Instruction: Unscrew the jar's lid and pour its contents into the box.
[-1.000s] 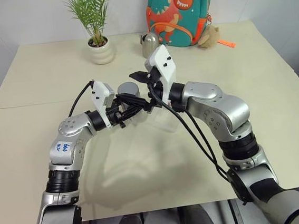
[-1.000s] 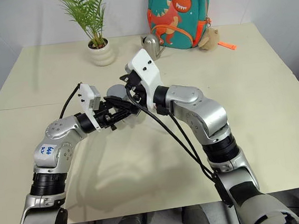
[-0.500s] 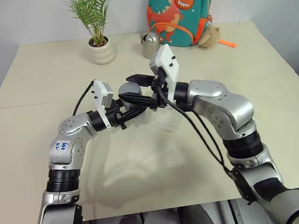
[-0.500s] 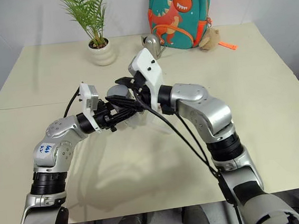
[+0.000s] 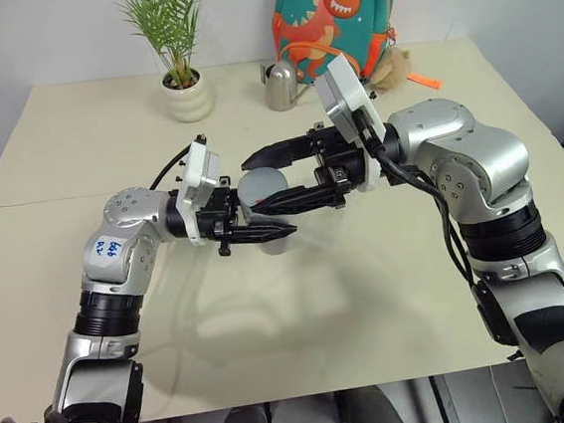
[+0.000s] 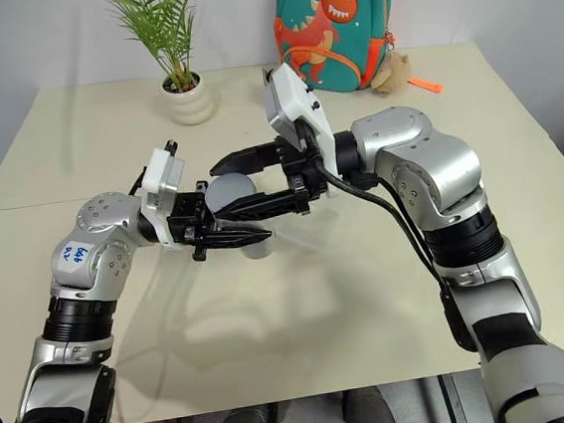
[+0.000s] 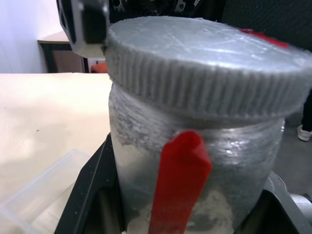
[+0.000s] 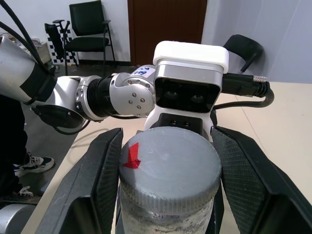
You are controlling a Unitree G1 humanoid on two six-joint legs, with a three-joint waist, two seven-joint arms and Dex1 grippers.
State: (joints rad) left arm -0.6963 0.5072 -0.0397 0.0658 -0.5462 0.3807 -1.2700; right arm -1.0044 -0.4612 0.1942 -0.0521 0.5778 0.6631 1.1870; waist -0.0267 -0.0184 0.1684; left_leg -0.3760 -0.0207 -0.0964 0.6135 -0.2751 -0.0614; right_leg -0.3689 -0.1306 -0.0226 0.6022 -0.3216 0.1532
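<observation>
Both arms have lifted the work up and back toward me since the earlier frame, and the wrists have swung round, so the two grippers now face each other almost level above the table (image 5: 95,139).

I take the jar (image 5: 269,235) as my landmark. I have it upright in the air, clamped low on its body by the left gripper (image 5: 264,231), whose black fingers (image 7: 92,185) press against both sides of the clear wall. A red streak (image 7: 178,180) runs down the side of the jar, and pale residue clings inside the wall.

On top of the jar sits the lid (image 5: 262,185), grey with a ribbed edge, screwed on and not yet off. The right gripper (image 5: 281,180) reaches in from the side opposite the left one. Its fingers (image 8: 97,185) are spread on either side of the lid, close to the rim but with a gap showing, so I see no pinch on it.

Below the jar, the box (image 7: 39,190) lies on the table as a clear shallow tray. Far behind the jar stand a potted plant (image 5: 184,76), a small metal watering can (image 5: 280,84) and a dinosaur backpack (image 5: 338,16).
</observation>
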